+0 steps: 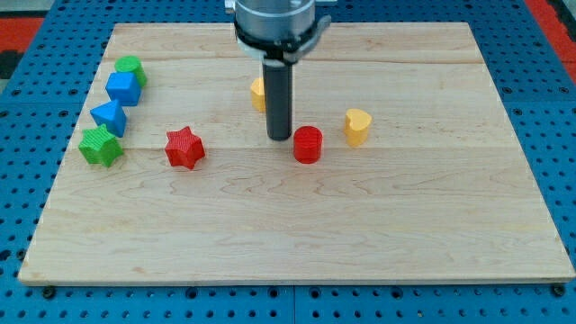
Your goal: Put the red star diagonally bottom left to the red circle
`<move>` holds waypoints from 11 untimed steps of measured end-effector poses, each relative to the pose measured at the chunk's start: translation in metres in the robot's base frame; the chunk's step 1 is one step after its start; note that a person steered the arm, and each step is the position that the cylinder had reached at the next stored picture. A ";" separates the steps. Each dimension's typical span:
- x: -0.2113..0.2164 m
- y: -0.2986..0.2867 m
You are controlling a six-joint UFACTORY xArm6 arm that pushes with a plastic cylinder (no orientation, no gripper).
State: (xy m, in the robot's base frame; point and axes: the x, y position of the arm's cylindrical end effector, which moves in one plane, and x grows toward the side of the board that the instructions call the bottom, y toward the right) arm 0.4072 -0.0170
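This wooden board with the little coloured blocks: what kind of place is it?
Probably a robotics lab bench: a wooden board lies on a blue perforated base, and my tip stands beside the red circle.

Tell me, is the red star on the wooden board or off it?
On. The red star lies flat on the wooden board, well inside its edge, at the view's left of the red circle and my tip.

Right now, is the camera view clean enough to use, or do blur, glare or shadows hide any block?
In the camera view, lighting is even, with no strong glare on the wooden board; block edges look slightly soft; shadows are faint; only the rod hides part of the yellow block. My tip sits just left of the red circle; the red star is unobstructed.
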 end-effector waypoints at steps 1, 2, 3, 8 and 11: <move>0.004 0.024; 0.045 0.028; 0.038 0.025; 0.053 -0.116; 0.125 -0.041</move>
